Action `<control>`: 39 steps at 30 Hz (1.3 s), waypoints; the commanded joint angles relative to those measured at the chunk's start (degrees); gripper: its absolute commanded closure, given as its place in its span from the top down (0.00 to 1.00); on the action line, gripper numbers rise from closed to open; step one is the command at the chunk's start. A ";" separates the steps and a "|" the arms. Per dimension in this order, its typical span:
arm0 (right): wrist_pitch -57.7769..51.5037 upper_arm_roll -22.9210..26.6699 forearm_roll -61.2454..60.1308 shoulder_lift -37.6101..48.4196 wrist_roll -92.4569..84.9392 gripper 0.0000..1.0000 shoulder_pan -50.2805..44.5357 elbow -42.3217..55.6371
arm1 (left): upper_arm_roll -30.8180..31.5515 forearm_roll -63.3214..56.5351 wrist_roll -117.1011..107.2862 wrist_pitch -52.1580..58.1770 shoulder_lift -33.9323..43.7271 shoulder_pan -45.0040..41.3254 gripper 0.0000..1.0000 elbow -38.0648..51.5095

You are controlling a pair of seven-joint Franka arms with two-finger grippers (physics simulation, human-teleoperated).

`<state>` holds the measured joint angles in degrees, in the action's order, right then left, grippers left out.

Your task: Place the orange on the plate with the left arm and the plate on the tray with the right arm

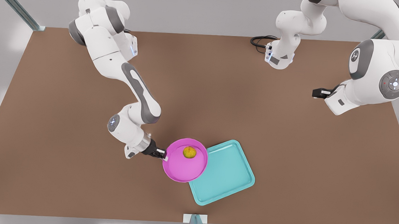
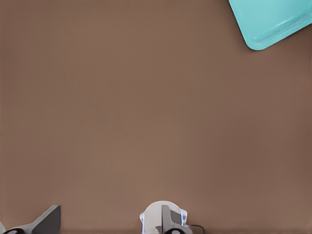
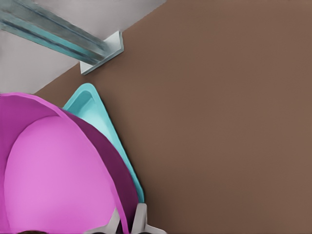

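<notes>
One orange (image 1: 189, 152), one plate (image 1: 183, 167) and one tray (image 1: 228, 176) sit low in the front view, just right of centre. The orange lies in the pink plate, whose right edge overlaps the teal tray's left rim. The right gripper (image 1: 161, 154) is clamped on the plate's left rim. The left gripper (image 1: 318, 93) waits at the frame's right, its fingers unreadable. The tray rests on one brown table (image 1: 63, 173), with grey walls behind.

One orange (image 1: 189, 152), one plate (image 1: 183, 165), one tray (image 1: 228, 175), seemingly two grippers.
</notes>
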<state>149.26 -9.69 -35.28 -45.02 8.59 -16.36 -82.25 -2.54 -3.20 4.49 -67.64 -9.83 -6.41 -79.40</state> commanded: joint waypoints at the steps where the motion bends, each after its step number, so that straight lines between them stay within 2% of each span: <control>1: -5.82 0.02 -1.46 -3.49 1.60 0.21 0.10 5.78 | -0.01 -0.05 0.88 0.32 0.08 -0.01 1.00 0.03; 6: -7.06 -0.68 -1.72 -13.08 2.66 0.21 -1.22 18.88 | -0.01 -0.05 0.88 0.32 0.08 -0.01 1.00 0.03; 13: -4.16 -0.95 -4.97 -19.14 9.25 0.21 -6.67 26.35 | -0.01 0.04 0.88 0.32 0.08 -0.01 1.00 0.03; 19: -3.54 -1.39 -6.38 -23.10 8.81 0.21 -6.67 31.71 | -0.10 0.12 1.31 0.93 -0.10 0.08 1.00 0.12; 20: -3.72 -1.39 -6.38 -23.10 8.81 0.48 -6.67 31.71 | -1.06 0.30 1.31 1.63 -0.10 -0.01 1.00 0.03; 21: -3.54 -1.39 -6.38 -23.01 8.37 1.00 -6.67 31.71 | -1.06 0.30 1.31 1.63 -0.10 0.08 1.00 0.03; 25: -3.89 -1.82 -6.29 -22.22 8.72 1.00 -6.76 31.53 | -1.06 0.39 1.31 1.37 -0.45 0.08 1.00 0.12; 27: -8.01 -1.21 -6.20 -19.06 8.72 1.00 -5.36 30.74 | -1.06 0.39 1.31 1.02 -0.63 0.08 1.00 0.03; 28: -15.30 2.03 -5.94 -15.81 8.99 1.00 -4.04 29.34 | -1.06 0.39 1.40 1.11 -0.89 0.08 1.00 0.03; 30: -47.90 20.13 -3.75 -9.74 8.20 1.00 -3.95 29.34 | -1.06 0.30 1.40 1.11 -0.89 0.08 1.00 0.03; 32: -70.23 27.17 5.57 -3.94 2.05 1.00 0.53 29.51 | -1.06 0.30 1.40 1.11 -0.89 0.08 1.00 0.12; 33: -77.36 30.42 11.97 -2.10 -1.29 1.00 3.78 30.39 | -1.06 0.30 1.40 1.19 -0.89 0.08 1.00 0.12; 34: -77.81 33.50 22.00 0.72 -8.05 1.00 3.88 30.74 | -1.06 0.30 1.40 1.19 -0.89 0.08 1.00 0.12; 35: -78.69 35.53 25.17 3.70 -10.88 1.00 4.05 30.74 | -1.06 0.30 1.49 1.19 -0.98 0.08 1.00 0.12; 36: -84.39 37.46 26.58 6.43 -10.88 1.00 3.88 32.32 | -1.06 0.30 1.49 1.28 -1.33 0.08 1.00 1.70; 38: -88.09 36.58 30.10 16.00 -10.88 1.00 5.02 29.78 | -1.06 0.30 1.58 1.81 -2.03 0.08 1.00 2.58; 39: -87.65 36.06 30.10 21.28 -10.88 1.00 5.02 24.95 | -1.06 0.30 1.49 1.99 -2.03 0.08 1.00 2.58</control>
<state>80.29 25.75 -11.05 -26.40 9.41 -11.23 -56.15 -3.59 -2.87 5.63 -66.20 -11.80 -6.34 -77.02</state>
